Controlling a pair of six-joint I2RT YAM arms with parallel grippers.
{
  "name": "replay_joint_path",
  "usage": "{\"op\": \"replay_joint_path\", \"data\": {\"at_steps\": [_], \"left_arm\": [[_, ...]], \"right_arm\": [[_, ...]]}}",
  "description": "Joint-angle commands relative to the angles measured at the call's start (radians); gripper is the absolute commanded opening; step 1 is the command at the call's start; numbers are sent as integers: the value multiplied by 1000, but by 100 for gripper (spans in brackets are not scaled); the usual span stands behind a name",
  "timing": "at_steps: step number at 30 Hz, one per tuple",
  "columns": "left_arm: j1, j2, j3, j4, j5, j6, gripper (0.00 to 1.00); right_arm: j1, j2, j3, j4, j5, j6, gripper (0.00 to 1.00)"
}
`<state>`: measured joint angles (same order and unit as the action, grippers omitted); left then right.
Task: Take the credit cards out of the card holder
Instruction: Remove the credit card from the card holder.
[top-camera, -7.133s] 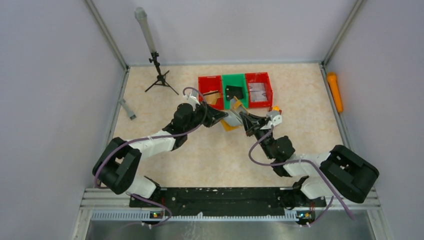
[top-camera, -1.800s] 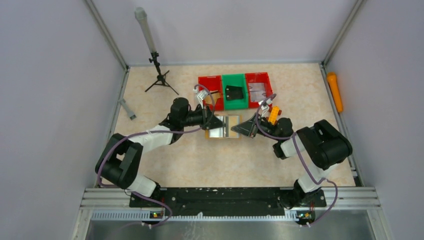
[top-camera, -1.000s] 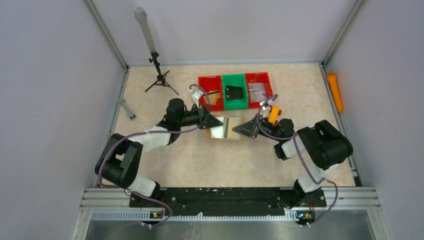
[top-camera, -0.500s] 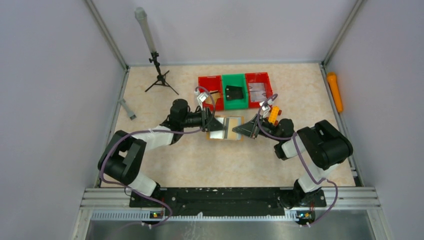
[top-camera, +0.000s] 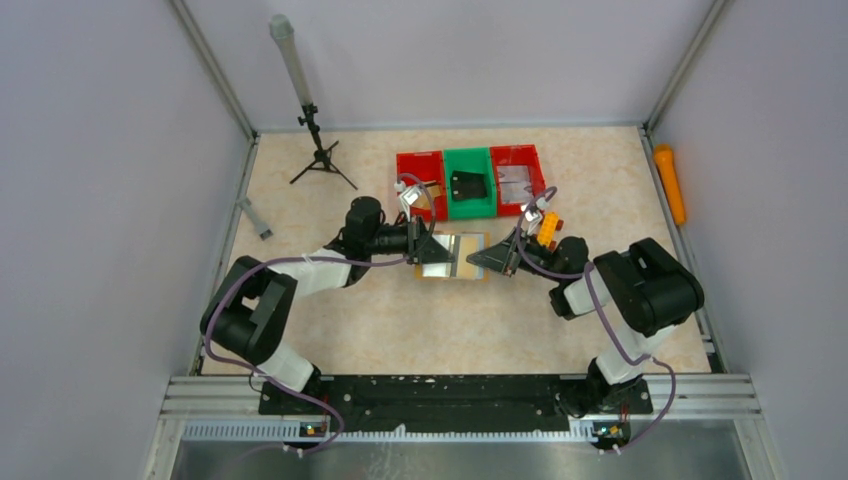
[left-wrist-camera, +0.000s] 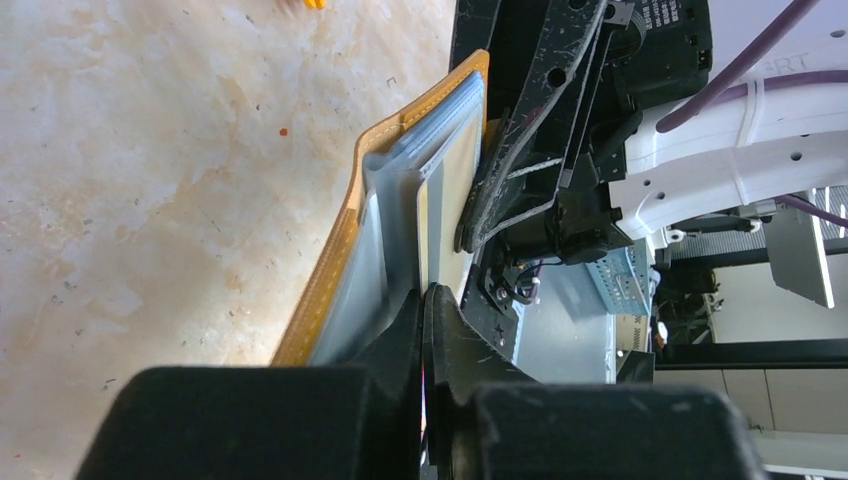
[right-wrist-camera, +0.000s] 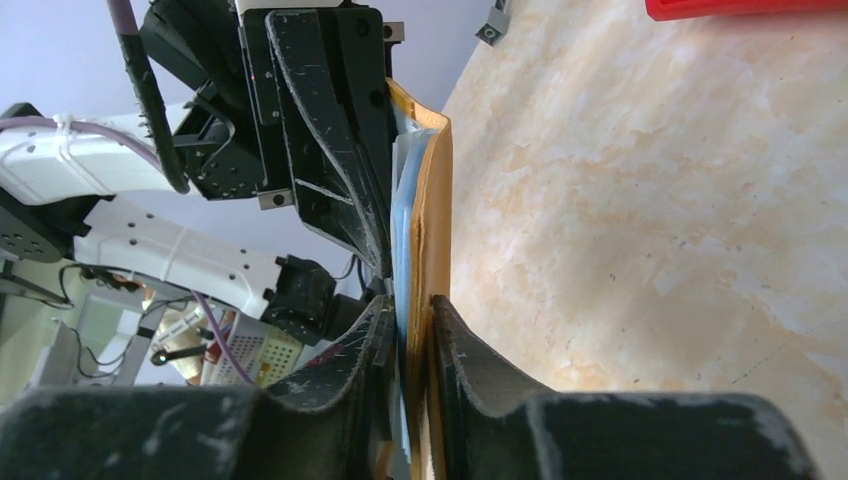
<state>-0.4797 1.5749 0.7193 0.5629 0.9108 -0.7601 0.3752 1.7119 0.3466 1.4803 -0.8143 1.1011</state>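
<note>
Above the middle of the marbled beige tabletop (top-camera: 400, 320), the flat mustard-brown leather card holder (top-camera: 452, 256) is held open, grey lining up, long axis running left-right; only the top view shows this. Wrist views catch it edge-on: left tool (left-wrist-camera: 424, 292) pinched shut on a pale tan credit card (left-wrist-camera: 447, 210), right tool (right-wrist-camera: 412, 305) clamping the holder's right flap.

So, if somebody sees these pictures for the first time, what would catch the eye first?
The two arms meet at the centre of the top view, where the left claw and the right claw each pinch one side of the opened mustard-brown card holder, grey lining up. Just behind it a green bin stands between two red bins, and an orange object lies by the far right wall.
</note>
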Motion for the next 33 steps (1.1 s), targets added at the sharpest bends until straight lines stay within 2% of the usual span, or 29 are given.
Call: {"op": "replay_joint_path", "data": {"at_steps": [1,6,14,18,24,27,33], "left_arm": [[16,-48,11,22,-19,19,0],[37,-58,-8,50,-12,-1,0],[48,-59,-15,61,-7,-12,0],[53,-55,-15,61,-5,-15,0],[59,-58,-18,63,0,-18,0],[59,-56,-16,63,2,-19,0],[59,-48,-15,70,8,-24,0]], "right_arm": [[-6,-2,-1,230,-14,2,24],[-15,-6,-4,235,-15,7,23],[-28,-14,-10,240,-17,13,4],[-35,-16,-11,242,-18,17,4],[-38,-18,-11,240,-20,16,9],[-38,-18,-11,241,-23,18,0],[-38,-18,-10,241,-24,17,0]]}}
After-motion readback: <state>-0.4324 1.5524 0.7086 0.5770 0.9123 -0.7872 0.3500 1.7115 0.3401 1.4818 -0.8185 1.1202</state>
